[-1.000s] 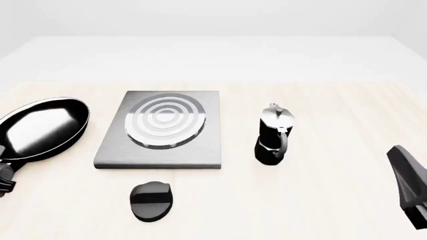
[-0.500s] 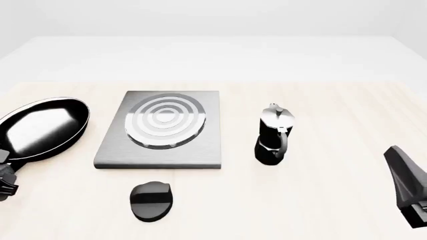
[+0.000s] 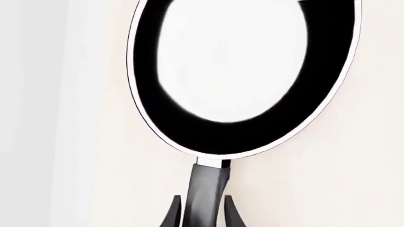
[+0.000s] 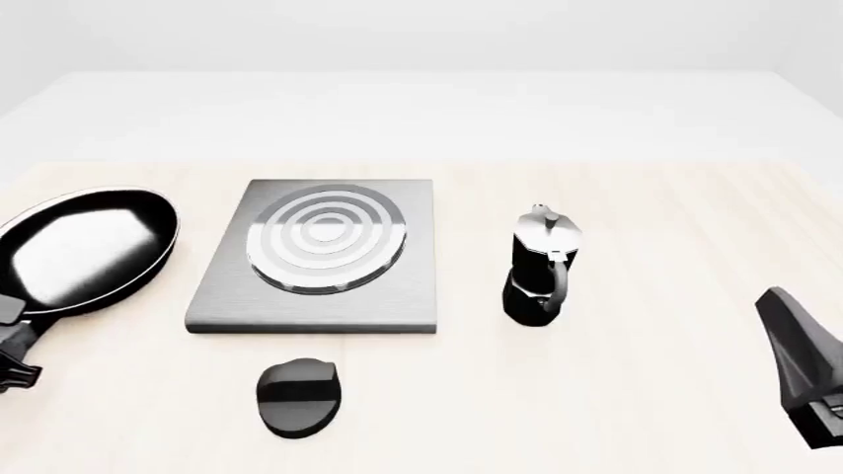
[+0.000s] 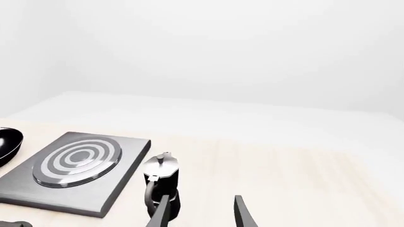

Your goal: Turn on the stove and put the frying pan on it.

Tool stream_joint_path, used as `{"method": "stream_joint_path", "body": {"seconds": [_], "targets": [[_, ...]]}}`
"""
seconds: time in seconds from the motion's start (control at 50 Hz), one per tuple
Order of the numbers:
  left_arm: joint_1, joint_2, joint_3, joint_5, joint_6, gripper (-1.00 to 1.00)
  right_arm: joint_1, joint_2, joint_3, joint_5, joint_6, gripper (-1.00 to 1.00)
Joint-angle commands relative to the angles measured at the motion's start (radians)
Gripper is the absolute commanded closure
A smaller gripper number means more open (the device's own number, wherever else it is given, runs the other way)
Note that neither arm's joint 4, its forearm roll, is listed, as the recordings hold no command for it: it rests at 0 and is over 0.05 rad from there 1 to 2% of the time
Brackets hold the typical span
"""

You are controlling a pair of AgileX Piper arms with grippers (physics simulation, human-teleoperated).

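Observation:
The frying pan (image 4: 90, 249), glossy black with a bright reflective inside, sits at the table's far left, left of the stove (image 4: 316, 281). In the left wrist view the frying pan (image 3: 246, 75) fills the frame and its short black handle (image 3: 205, 184) runs back between the fingers. My left gripper (image 3: 203, 199) is shut on that handle; in the front view the left gripper (image 4: 14, 348) shows only at the left edge. The stove's black oval knob (image 4: 299, 396) lies in front of the slab. My right gripper (image 5: 202, 198) is open and holds nothing, low at the right edge (image 4: 801, 367).
A black-and-silver moka pot (image 4: 542, 267) stands upright to the right of the stove, between it and the right arm. In the right wrist view the moka pot (image 5: 162, 182) sits just beyond one finger. The table's far edge meets a plain white backdrop.
The frying pan has shifted slightly up and to the right, and its reflection has changed. The left gripper has crept up with the handle. The right gripper has edged a little left.

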Motion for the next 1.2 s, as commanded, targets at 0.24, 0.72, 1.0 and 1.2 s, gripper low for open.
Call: {"method": "stream_joint_path", "body": {"seconds": [0.24, 0.72, 1.0, 1.2], "targets": [[-0.032, -0.091, -0.005, 0.05, -0.015, 1.0, 0.0, -0.007, -0.007, 0.011, 0.0, -1.0], [-0.059, -0.248, -0.028, 0.173, -0.049, 1.0, 0.008, -0.018, -0.028, 0.032, -0.002, -1.0], [-0.062, -0.326, -0.056, 0.244, -0.055, 1.0, 0.016, -0.009, -0.025, 0.019, 0.0, -1.0], [-0.079, -0.398, -0.067, 0.303, -0.053, 1.0, 0.017, -0.011, -0.03, 0.02, 0.005, -1.0]]}}
